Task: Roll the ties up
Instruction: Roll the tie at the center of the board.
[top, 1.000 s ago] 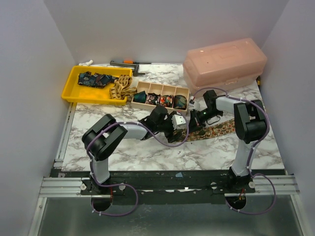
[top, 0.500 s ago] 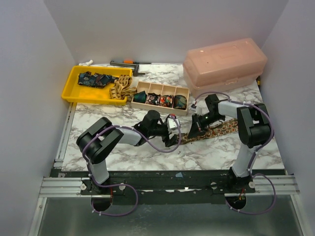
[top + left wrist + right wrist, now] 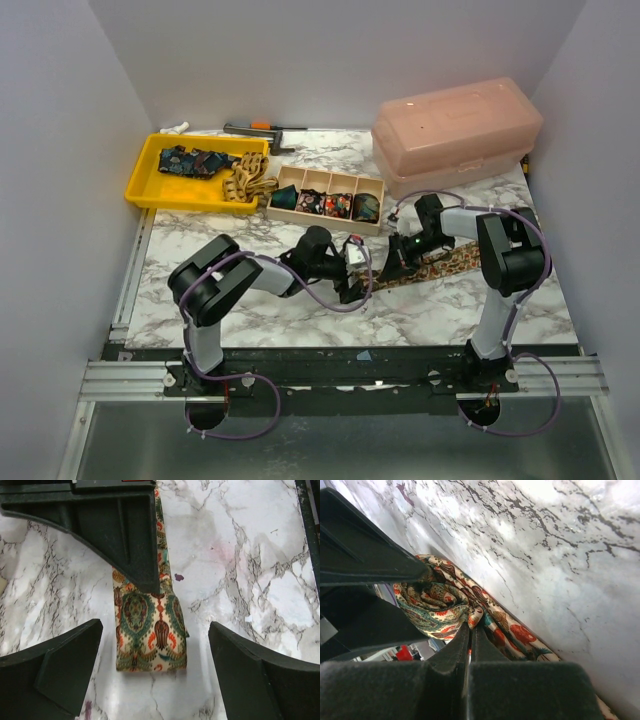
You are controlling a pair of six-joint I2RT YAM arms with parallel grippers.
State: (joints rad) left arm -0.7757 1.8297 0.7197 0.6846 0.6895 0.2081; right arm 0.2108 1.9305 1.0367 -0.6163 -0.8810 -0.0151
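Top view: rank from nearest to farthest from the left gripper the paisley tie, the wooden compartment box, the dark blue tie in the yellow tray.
1. Paisley tie, mid-table, its folded end at the left gripper.
2. Wooden compartment box, behind the gripper, toward the back.
3. Dark blue tie, far back-left, in the yellow tray.

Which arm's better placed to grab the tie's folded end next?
Left. The left gripper straddles the folded end of the tie, jaws open and ready to close on it. The right gripper is shut, its tips pressed on the tie farther along, probably pinning it.
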